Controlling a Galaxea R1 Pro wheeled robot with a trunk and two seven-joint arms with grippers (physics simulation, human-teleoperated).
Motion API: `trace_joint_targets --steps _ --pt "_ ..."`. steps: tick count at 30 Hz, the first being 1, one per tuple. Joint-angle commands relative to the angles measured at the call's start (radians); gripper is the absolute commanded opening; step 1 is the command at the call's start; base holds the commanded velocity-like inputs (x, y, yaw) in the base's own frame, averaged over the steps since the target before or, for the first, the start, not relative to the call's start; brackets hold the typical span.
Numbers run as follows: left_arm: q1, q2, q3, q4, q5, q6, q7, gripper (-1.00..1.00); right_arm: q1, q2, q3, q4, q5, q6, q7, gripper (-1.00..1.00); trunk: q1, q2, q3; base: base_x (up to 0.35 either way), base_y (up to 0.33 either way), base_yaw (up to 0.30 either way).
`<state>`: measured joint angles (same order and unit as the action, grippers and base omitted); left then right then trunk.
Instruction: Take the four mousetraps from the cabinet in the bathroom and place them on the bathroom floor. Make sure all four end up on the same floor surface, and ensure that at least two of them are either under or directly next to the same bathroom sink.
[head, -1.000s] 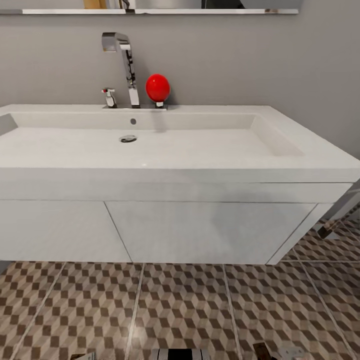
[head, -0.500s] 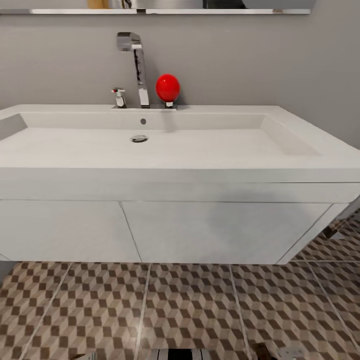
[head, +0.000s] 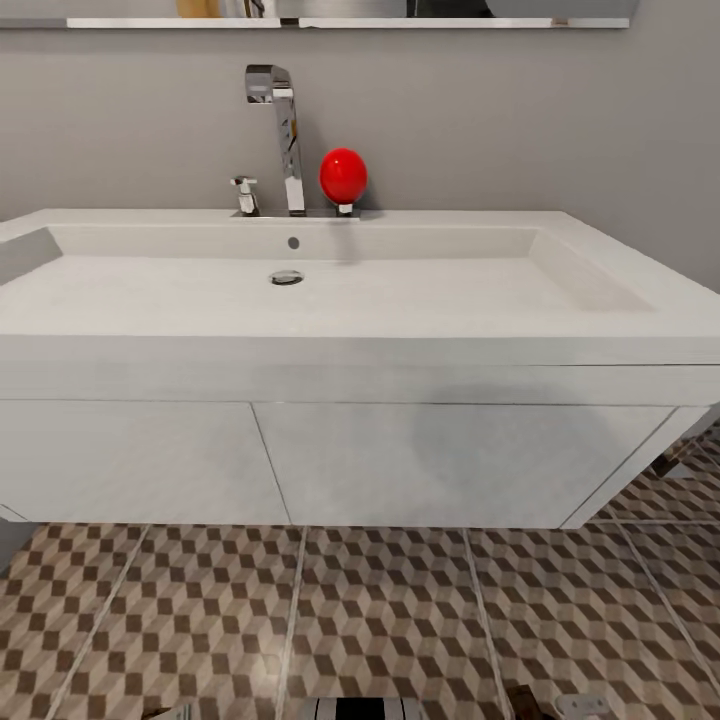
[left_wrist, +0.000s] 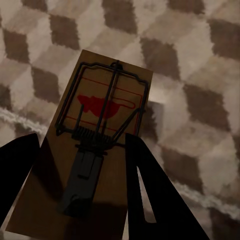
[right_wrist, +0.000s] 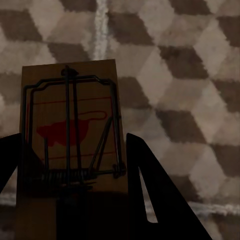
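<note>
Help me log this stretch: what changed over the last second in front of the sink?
The head camera swung left, so the sink, faucet and red ball slid rightward in view; none of them moved. The floor looks the same. Now each gripper holds a mousetrap: left, right.

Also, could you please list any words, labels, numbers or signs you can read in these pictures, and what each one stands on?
No words or numbers can be read anywhere.
Mousetrap in the left hand: a red mouse-shaped print with thin red lines, no lettering.
Mousetrap in the right hand: the same red mouse shape and lines, no lettering.
Faucet handle: a tiny red mark, too small to read.
</note>
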<state>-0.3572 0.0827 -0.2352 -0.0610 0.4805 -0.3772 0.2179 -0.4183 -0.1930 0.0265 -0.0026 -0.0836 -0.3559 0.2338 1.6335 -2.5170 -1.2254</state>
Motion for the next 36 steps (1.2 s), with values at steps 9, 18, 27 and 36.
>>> trace_joint_targets --steps 9,18,27,36 --pt "0.000 0.000 -0.009 0.000 0.006 -0.002 0.004 -1.00 -0.001 0.000 0.003 0.001 -0.010 -0.002 0.009 -1.00 0.000 0.000 -0.001 0.027 0.000 0.000" --pt "0.000 0.000 -0.009 0.000 0.006 -0.002 0.004 -1.00 -0.001 0.000 0.004 0.001 -0.010 -0.002 0.009 -1.00 0.000 0.000 -0.001 0.158 0.000 0.000" --pt "0.000 0.000 -0.009 0.000 0.006 -0.002 0.004 -1.00 -0.001 0.000 0.004 0.001 -0.010 -0.002 0.009 -1.00 0.000 0.000 -0.001 0.010 0.000 0.000" --pt "0.000 0.000 -0.009 0.000 0.005 -0.002 0.004 -1.00 -0.001 0.000 0.003 0.001 -0.010 -0.002 0.009 -1.00 0.000 0.000 -0.001 0.078 0.026 0.000"
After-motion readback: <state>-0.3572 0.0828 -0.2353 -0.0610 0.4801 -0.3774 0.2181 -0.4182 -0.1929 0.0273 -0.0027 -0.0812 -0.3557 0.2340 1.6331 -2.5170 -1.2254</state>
